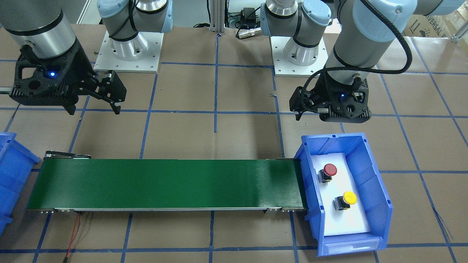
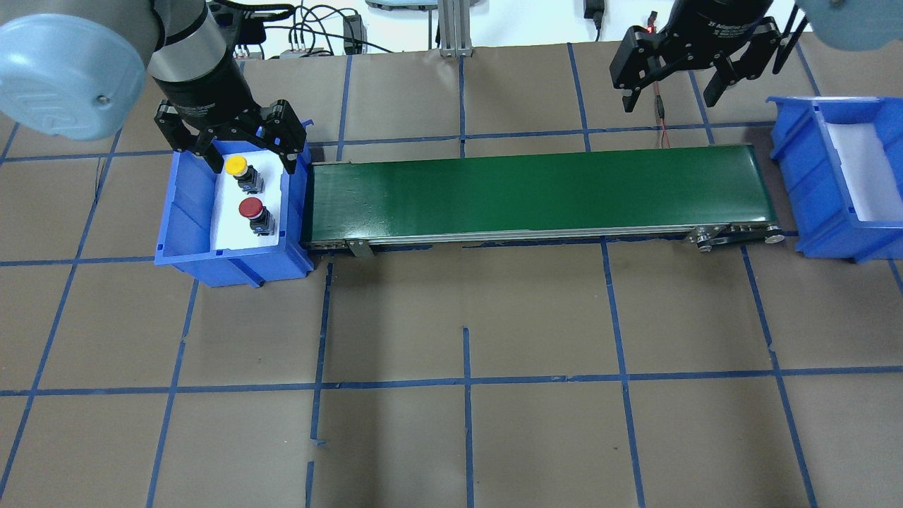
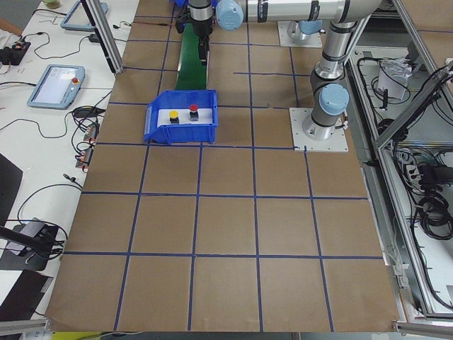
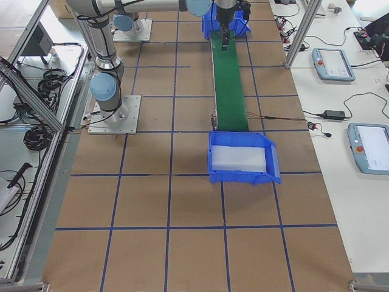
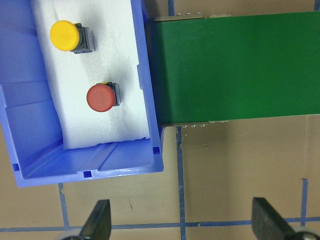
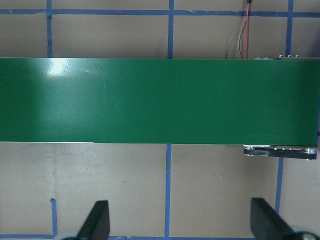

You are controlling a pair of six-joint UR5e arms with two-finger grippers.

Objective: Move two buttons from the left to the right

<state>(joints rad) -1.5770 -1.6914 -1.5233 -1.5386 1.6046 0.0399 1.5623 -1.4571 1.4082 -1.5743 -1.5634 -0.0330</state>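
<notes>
Evidently readying a pick, the left gripper (image 2: 249,161) hangs wide open, empty, above the blue plastic bin (image 2: 185,212) at the green belt's left end, which holds the red-capped button (image 2: 250,208) and yellow-capped button (image 2: 235,166); the right gripper (image 2: 668,99) gapes empty.

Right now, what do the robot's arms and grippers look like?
The left arm and right arm are silver-grey tubes with pale blue joint caps. A black braided cable loops along the left one. The left gripper and right gripper are black, each with a small blue light and two dark jaws. White lettering marks each gripper.
</notes>
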